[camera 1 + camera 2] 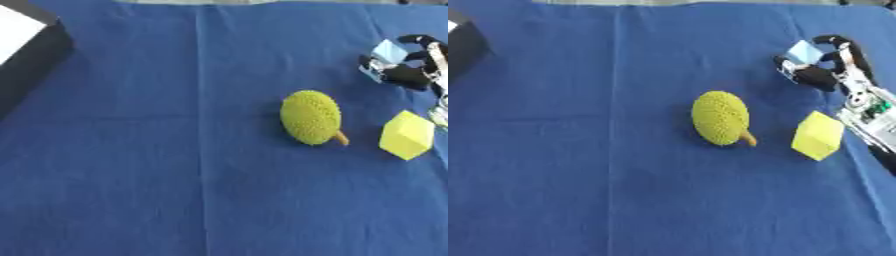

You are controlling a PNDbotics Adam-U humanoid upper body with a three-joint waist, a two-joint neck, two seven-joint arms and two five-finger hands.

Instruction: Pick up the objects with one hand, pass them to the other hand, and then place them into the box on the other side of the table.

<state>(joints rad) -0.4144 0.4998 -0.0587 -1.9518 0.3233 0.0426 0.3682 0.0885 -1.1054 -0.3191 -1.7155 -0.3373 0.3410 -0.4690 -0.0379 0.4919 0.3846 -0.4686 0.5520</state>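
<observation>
Now, right hand [826, 65]: fingers curled round a pale blue block [804, 50], still down on the cloth.
Waiting: bumpy yellow-green fruit [720, 118], yellow cube [818, 135].
Box [26, 47]: far left.

Right hand [826, 62]: enters from the right edge, fingers curled round a pale blue object [804, 51]. Forearm runs toward the lower right.

You see matt blue cloth [175, 175] with faint creases, a bumpy, rough-skinned yellow-green fruit [720, 118], a smooth matt yellow block [818, 135], and a right hand [826, 67] of black plastic and silver metal.
</observation>
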